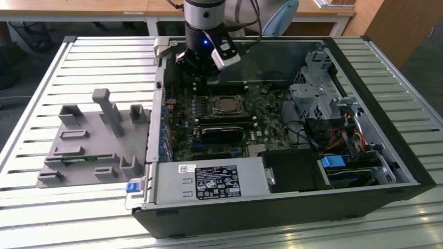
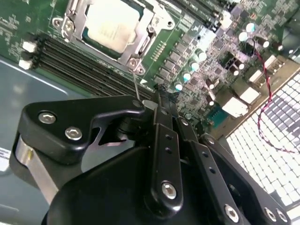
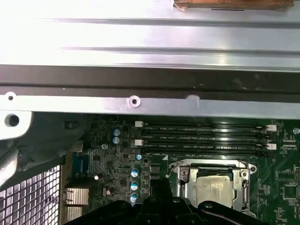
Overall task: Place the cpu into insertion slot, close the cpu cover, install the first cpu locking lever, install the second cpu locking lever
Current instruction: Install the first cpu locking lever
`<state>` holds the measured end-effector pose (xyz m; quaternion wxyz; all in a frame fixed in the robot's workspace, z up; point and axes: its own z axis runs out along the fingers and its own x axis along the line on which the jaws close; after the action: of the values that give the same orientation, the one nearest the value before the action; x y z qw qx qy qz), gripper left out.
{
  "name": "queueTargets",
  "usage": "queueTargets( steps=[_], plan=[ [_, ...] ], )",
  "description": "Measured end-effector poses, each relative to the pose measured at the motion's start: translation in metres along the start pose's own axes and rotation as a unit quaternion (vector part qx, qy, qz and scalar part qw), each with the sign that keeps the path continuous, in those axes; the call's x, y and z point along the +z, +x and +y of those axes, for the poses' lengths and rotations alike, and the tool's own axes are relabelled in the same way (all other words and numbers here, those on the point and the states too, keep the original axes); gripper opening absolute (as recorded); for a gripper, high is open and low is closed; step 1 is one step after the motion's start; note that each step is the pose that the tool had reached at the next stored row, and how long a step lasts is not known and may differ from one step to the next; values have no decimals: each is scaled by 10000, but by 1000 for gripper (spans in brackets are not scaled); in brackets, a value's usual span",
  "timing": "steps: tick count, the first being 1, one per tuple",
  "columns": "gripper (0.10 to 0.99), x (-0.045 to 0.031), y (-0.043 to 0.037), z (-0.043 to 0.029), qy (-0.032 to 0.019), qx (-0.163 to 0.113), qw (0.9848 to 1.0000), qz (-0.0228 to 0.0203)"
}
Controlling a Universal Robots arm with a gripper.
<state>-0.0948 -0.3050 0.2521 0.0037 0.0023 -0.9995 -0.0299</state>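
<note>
Gleaming square cpu (image 2: 110,26) within silvery cpu cover (image 2: 149,24)

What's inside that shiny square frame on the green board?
The cpu sits inside the cpu cover, its pale metal face showing through the window. Whatever lies under the chip is hidden by it.

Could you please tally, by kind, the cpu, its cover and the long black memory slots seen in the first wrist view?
cpu: 1
cpu cover: 1
memory slots: 4
Total: 6
</note>
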Motion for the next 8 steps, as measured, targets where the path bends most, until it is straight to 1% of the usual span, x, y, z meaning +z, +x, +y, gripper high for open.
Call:
queueTargets(
  steps=[4, 8],
  plan=[
    [106, 2, 39, 29, 0, 0, 10000, -1],
    [106, 6, 52, 69, 0, 0, 10000, -1]
  ],
)
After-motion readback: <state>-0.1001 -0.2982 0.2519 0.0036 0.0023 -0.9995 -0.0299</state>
